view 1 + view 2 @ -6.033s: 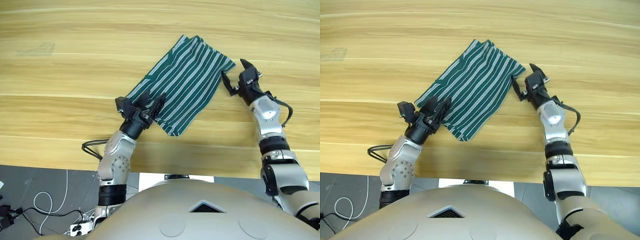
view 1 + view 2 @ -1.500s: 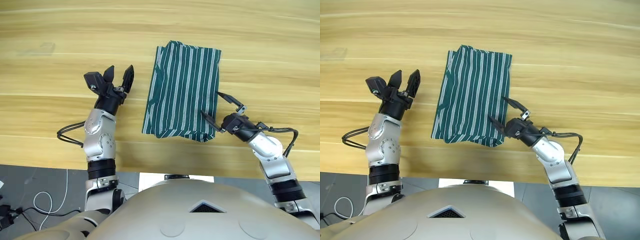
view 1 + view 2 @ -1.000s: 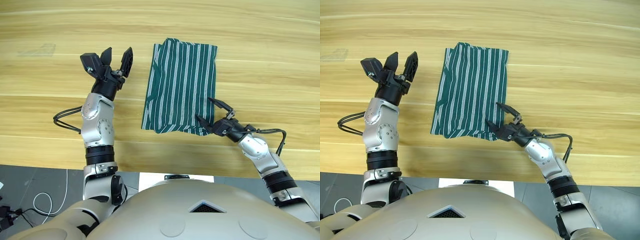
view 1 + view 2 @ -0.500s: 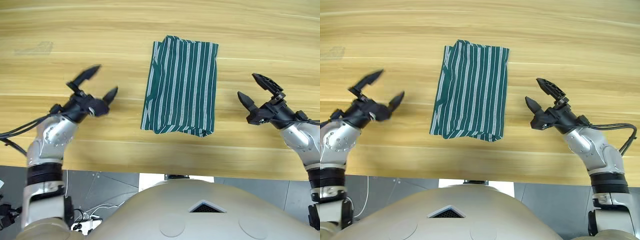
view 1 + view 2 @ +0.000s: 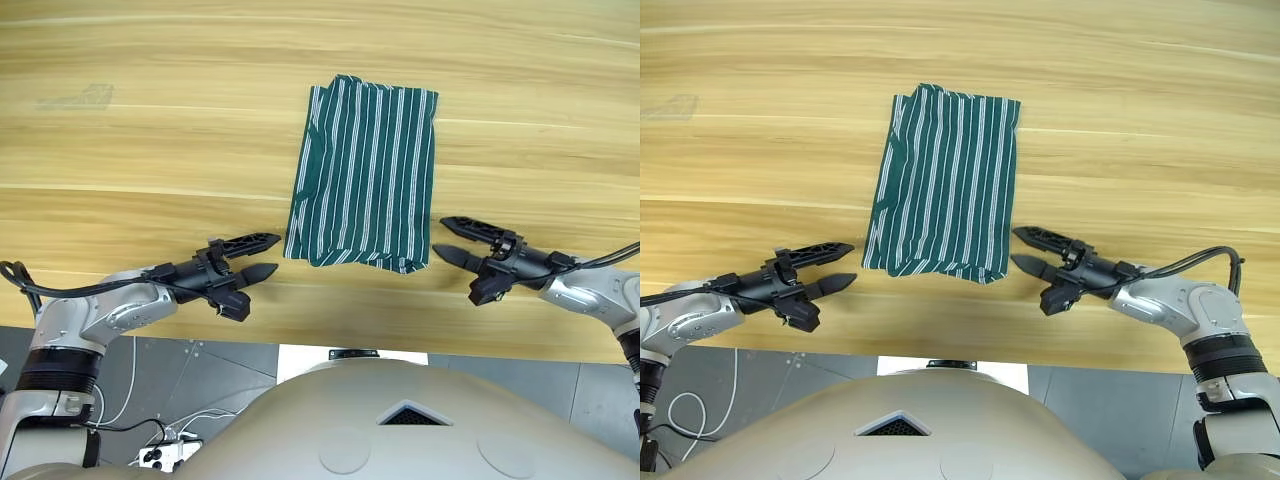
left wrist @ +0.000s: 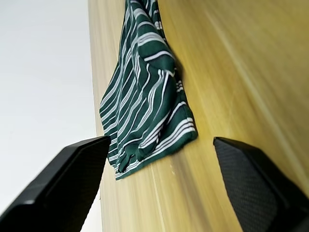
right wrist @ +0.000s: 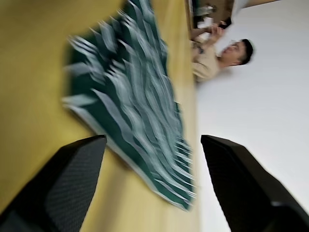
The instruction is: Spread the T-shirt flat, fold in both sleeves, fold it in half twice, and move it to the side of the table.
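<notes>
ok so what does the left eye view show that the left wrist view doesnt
Left eye view adds: the whole folded T-shirt as a rectangle, and the right end effector, open, near the shirt's near right corner and apart from it. Left wrist view adds: a low look along the table at the stacked layers of the shirt's near edge, with a pale background beyond. Both: the green striped shirt lying on the wooden table, and the left end effector open, clear of the cloth.

Left gripper [image 5: 276, 252], right gripper [image 5: 441, 238] swung low beside T-shirt [image 5: 365, 170] hem (jaws apart).
</notes>
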You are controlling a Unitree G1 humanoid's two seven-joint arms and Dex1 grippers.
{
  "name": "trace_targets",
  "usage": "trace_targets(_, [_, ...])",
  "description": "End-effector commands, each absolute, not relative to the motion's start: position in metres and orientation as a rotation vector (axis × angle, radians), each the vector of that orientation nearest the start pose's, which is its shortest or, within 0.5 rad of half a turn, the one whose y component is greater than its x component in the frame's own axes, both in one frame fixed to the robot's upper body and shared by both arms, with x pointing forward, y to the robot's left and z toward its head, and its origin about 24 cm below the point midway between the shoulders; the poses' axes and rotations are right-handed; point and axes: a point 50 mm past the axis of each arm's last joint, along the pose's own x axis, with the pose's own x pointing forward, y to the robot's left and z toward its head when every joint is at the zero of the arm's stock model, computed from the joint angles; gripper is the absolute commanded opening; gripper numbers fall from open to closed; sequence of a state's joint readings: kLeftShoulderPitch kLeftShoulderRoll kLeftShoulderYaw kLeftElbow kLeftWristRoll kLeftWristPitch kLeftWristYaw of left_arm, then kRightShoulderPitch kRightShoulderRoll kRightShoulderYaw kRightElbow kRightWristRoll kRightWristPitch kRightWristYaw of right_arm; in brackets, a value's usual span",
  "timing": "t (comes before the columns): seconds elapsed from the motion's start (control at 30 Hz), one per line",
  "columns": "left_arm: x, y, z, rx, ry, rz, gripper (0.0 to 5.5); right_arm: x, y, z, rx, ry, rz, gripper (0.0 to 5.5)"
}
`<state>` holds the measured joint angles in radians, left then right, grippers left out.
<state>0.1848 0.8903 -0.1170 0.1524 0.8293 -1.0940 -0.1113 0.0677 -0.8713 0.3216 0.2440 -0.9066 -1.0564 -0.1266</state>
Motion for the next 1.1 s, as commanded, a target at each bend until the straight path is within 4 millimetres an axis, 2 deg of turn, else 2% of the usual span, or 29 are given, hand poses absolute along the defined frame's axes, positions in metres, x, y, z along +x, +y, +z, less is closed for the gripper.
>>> trace_targets(0.03, [0.160,0.233,0.029,1.400,-0.341,-1.246,3.97,0.154,-0.227,0.015,-1.303,-0.345,1.276,3.63])
trace_targets(0.13, [0.165,0.239,0.030,1.416,-0.324,-1.225,3.97,0.155,-0.241,0.024,-1.327,-0.267,1.310,3.63])
trace_targets(0.2, [0.169,0.242,0.030,1.423,-0.313,-1.217,3.97,0.154,-0.240,0.025,-1.305,-0.251,1.323,3.63])
trace_targets(0.3, [0.174,0.242,0.029,1.428,-0.311,-1.240,3.97,0.153,-0.229,0.028,-1.250,-0.281,1.309,3.63])
trace_targets(0.5, [0.193,0.229,0.027,1.403,-0.361,-1.298,3.97,0.162,-0.210,0.026,-1.187,-0.320,1.283,3.63])
trace_targets(0.67, [0.195,0.217,0.022,1.363,-0.393,-1.374,3.97,0.168,-0.199,0.021,-1.165,-0.349,1.280,3.63])
trace_targets(1.1, [0.204,0.204,0.016,1.289,-0.400,-1.423,3.97,0.178,-0.187,0.011,-1.130,-0.365,1.282,3.63])
